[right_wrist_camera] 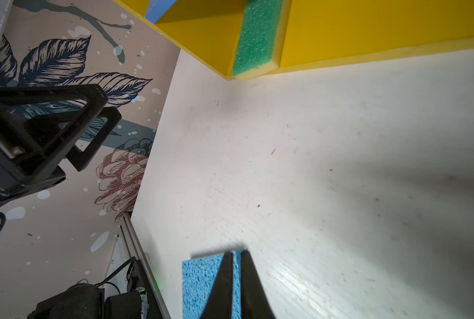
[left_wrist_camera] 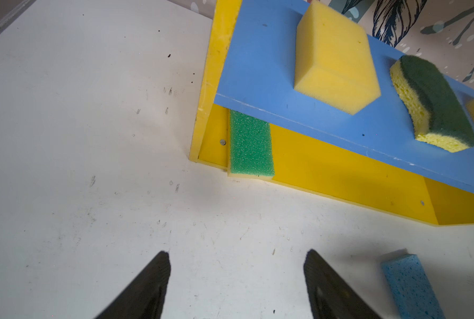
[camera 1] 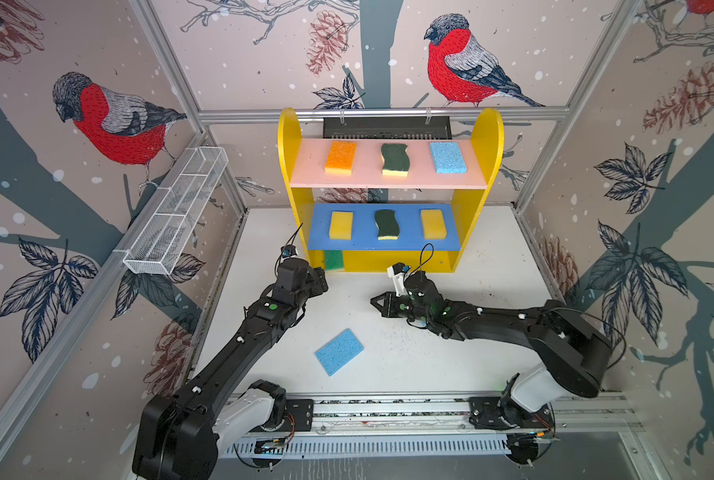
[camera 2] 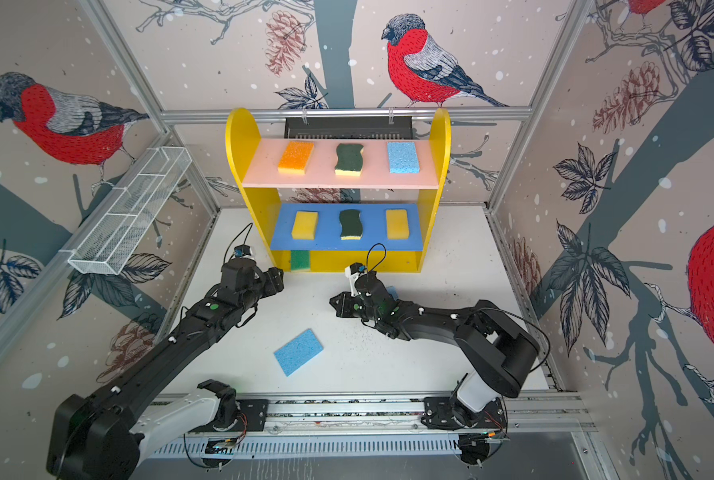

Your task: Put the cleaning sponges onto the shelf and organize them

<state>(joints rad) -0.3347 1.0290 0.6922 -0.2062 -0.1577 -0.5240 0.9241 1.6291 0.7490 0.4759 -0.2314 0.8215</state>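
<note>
L gripper (left_wrist_camera: 237, 252): open, empty.
R gripper (right_wrist_camera: 235, 252): closed, empty.
Green sponge (left_wrist_camera: 251, 143): shelf (camera 1: 488, 141) base, left end; wrist views clearer, top views half-hidden.
Blue sponge (camera 1: 338, 351): desk (camera 1: 451, 365), near side.

White table (camera 1: 451, 365) carries the yellow shelf (camera 1: 291, 137) at its far edge, a light blue sponge (camera 1: 339, 351) flat near the front edge and a second blue sponge (left_wrist_camera: 407, 284) mid-table. Pink board (camera 1: 368, 166): orange sponge (camera 1: 340, 157), wavy scourer (camera 1: 395, 159), pale blue sponge (camera 1: 447, 157). Blue board (camera 1: 409, 232): yellow sponge (camera 1: 341, 225), dark scourer (camera 1: 386, 224), second yellow sponge (camera 1: 433, 224). Yellow base (camera 1: 388, 262): green sponge (camera 1: 334, 260), left end
</note>
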